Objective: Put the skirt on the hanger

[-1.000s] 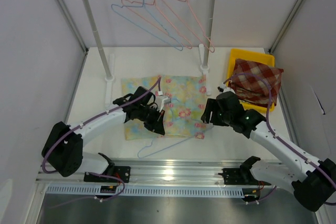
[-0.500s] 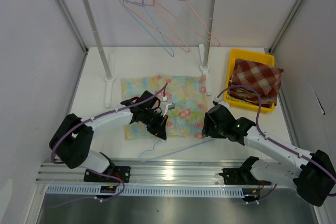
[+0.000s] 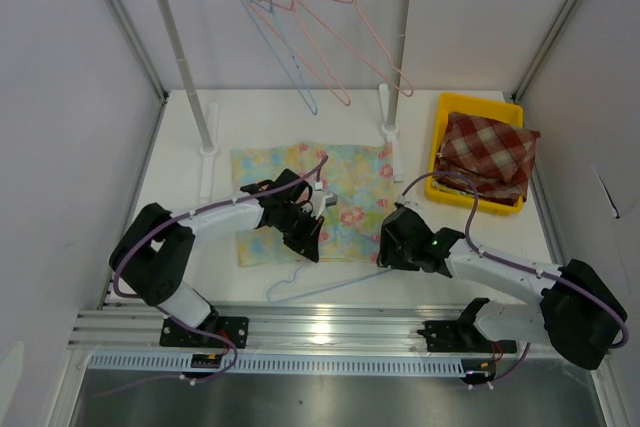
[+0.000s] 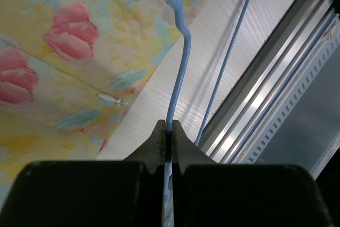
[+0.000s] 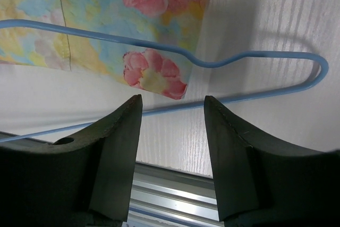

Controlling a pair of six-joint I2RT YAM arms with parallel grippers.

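Observation:
The floral skirt (image 3: 345,187) lies flat on the white table. A light blue wire hanger (image 3: 320,287) lies at its near edge, partly on the cloth. My left gripper (image 3: 307,243) is shut on the hanger's wire near the hook; in the left wrist view the wire (image 4: 178,73) runs out from between the closed fingertips of the gripper (image 4: 169,127), beside the skirt (image 4: 64,51). My right gripper (image 3: 384,250) is open and empty, low over the skirt's near right corner (image 5: 154,81) and the hanger's shoulder (image 5: 249,57); its jaws (image 5: 172,104) stand wide apart.
A white garment rack (image 3: 180,47) with several pink and blue hangers (image 3: 300,27) stands at the back. A yellow bin (image 3: 450,107) at the right holds a red plaid cloth (image 3: 490,152). A metal rail (image 3: 330,322) runs along the near table edge.
My right gripper has moved left and nearer, down to the skirt's near right corner. My left gripper has shifted slightly with the hanger. The rack hangers have swung left.

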